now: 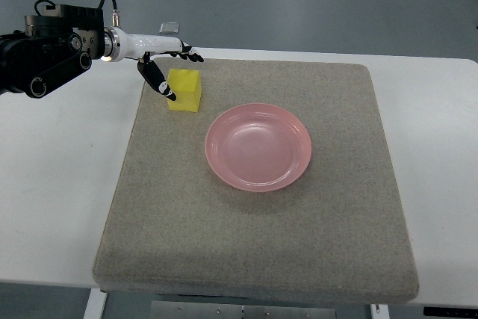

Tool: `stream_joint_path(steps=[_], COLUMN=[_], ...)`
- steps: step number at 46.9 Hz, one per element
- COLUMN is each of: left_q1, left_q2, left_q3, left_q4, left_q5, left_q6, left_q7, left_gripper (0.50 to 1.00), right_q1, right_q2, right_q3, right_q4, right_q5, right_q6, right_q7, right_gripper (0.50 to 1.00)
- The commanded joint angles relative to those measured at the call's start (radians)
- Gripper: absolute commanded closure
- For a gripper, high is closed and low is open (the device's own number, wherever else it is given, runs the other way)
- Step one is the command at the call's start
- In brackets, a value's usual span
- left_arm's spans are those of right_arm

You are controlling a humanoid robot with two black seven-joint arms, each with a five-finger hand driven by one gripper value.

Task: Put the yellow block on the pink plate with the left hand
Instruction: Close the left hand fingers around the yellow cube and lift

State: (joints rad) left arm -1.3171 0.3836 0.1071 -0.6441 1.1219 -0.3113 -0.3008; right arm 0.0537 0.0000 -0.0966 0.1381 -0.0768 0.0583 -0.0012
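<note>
A yellow block [185,90] sits on the grey mat [254,229] near its far left corner. A pink plate [258,146] lies on the mat to the block's right, with nothing in it. My left hand [173,72] reaches in from the left edge and hovers at the block. Its fingers [188,54] are spread past the block's far side, and the thumb [158,81] points down along its left face. The hand grips nothing.
The mat lies on a white table [60,184]. The left arm's black housing [45,57] hangs over the table's far left corner. A small grey object [169,28] lies on the floor beyond the table.
</note>
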Motion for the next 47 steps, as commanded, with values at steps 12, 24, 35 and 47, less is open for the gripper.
stream_joint_path(steps=[12,24,35,47], left_q1=[0.032,0.044,0.045,0.044], left_q2=[-0.028,-0.032,-0.032,-0.035], left_q3=[0.000,0.008,0.009,0.011], left_q4=[0.011,0.037,0.038,0.038], left_q5=[-0.005,-0.004,-0.001,-0.001], left_q6=[0.015,0.031,0.054,0.092], left_q7=[-0.001,-0.001,-0.001,-0.003], left_gripper=[0.557,0.613,0.846,1.000], right_q1=[0.000,0.000,0.000,0.000], right_q2=[0.000,0.000,0.000,0.000], right_q3=[0.000,0.000,0.000,0.000], right_q4=[0.000,0.000,0.000,0.000], right_q5=[0.000,0.000,0.000,0.000], right_q6=[0.000,0.000,0.000,0.000], right_q7=[0.001,0.000,0.001,0.000], right_gripper=[0.576,0.576,0.576,0.576])
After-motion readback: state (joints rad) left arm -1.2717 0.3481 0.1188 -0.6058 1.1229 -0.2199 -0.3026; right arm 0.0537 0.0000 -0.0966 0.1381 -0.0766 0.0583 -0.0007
